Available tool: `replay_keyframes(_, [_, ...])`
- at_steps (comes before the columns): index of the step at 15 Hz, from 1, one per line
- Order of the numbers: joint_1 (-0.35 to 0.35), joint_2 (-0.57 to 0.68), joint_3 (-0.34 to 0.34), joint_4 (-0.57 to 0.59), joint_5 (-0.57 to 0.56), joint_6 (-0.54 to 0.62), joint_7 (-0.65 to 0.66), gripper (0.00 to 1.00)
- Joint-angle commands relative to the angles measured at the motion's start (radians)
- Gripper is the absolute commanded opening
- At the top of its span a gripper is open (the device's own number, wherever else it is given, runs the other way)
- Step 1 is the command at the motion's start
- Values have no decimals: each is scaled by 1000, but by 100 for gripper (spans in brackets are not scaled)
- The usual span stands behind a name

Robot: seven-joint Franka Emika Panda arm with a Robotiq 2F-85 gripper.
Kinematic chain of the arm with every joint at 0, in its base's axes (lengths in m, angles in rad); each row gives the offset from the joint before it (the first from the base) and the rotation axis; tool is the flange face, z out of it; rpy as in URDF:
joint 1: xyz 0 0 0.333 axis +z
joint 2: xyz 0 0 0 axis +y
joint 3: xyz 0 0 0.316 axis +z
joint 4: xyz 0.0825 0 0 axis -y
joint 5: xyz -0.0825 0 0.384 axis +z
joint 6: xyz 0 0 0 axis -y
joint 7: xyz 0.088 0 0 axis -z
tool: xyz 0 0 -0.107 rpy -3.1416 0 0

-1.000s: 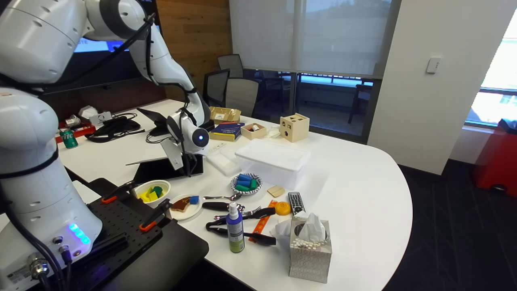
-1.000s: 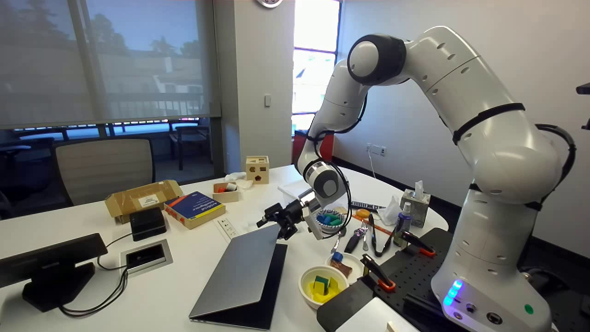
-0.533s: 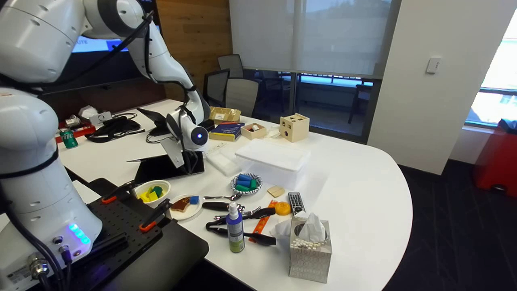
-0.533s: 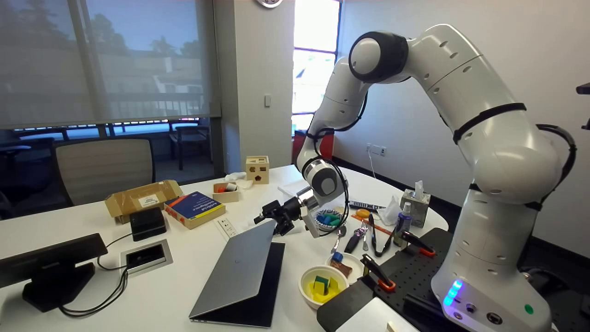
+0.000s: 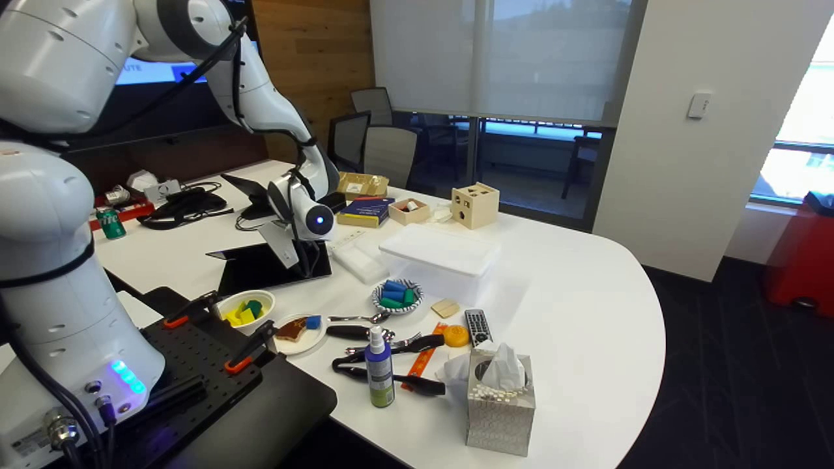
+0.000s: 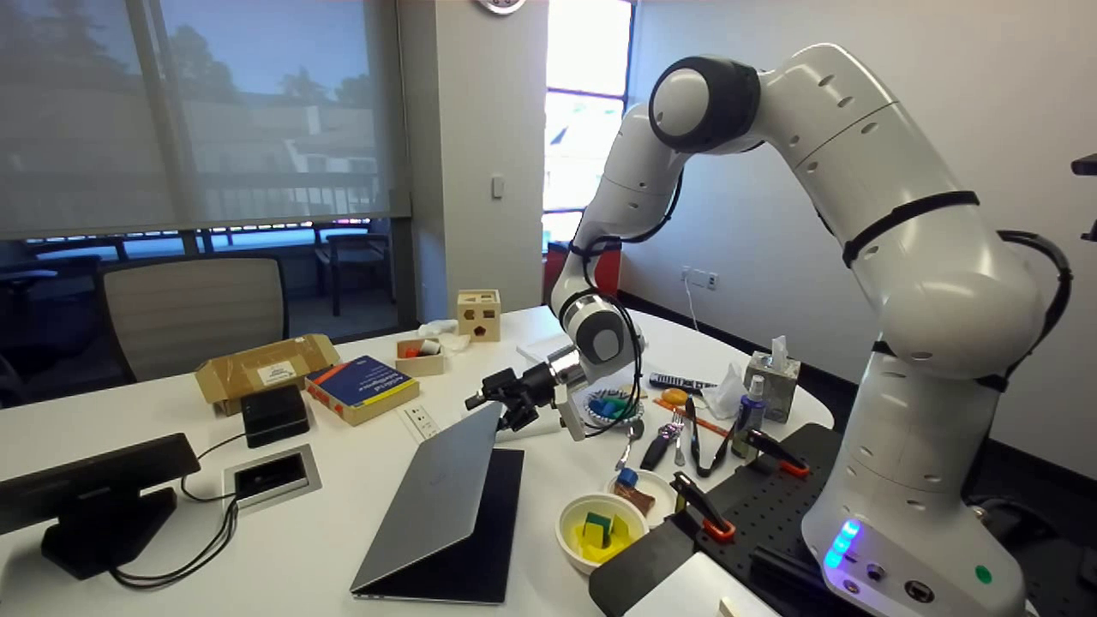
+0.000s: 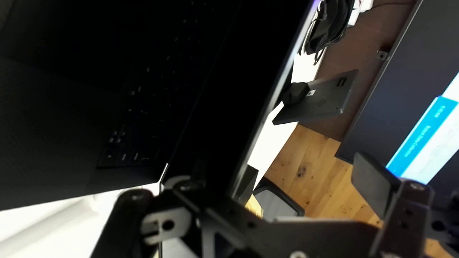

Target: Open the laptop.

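The laptop point(image 6: 437, 488) stands partly open on the table, its grey lid tilted up over the dark base point(image 6: 484, 548). Its dark inner side shows in an exterior view point(image 5: 254, 268) and fills the left of the wrist view point(image 7: 143, 89), where faint keys show. My gripper point(image 6: 490, 410) is at the lid's upper edge, with one finger partly hidden behind the lid. In the wrist view my gripper point(image 7: 278, 179) has its fingers wide apart. The lid's edge runs between them, one finger on the inner side and the other finger point(image 7: 373, 184) outside, apart from it.
A bowl with yellow and green blocks point(image 6: 570, 548) stands close beside the laptop. A monitor-like device point(image 6: 94, 480), a table socket point(image 6: 272, 476), a book point(image 6: 364, 387) and a lidded clear box point(image 5: 436, 267) stand around. Utensils point(image 6: 660, 446) and a spray bottle point(image 6: 750, 416) lie nearer the robot base.
The lid has tilted up a little further open. My gripper has moved with its edge, slightly left and up in an exterior view. Other things have stayed put.
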Motion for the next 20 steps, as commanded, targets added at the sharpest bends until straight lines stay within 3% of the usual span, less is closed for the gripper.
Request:
replay_keyframes(1, [-2,-56,19,-20,42,-53,-53,100])
replay_keyframes(12, [10,-79,43,-7,40,-62,-139,100])
replay_keyframes(20, [11,-77,48,15,23,-87,-121,100])
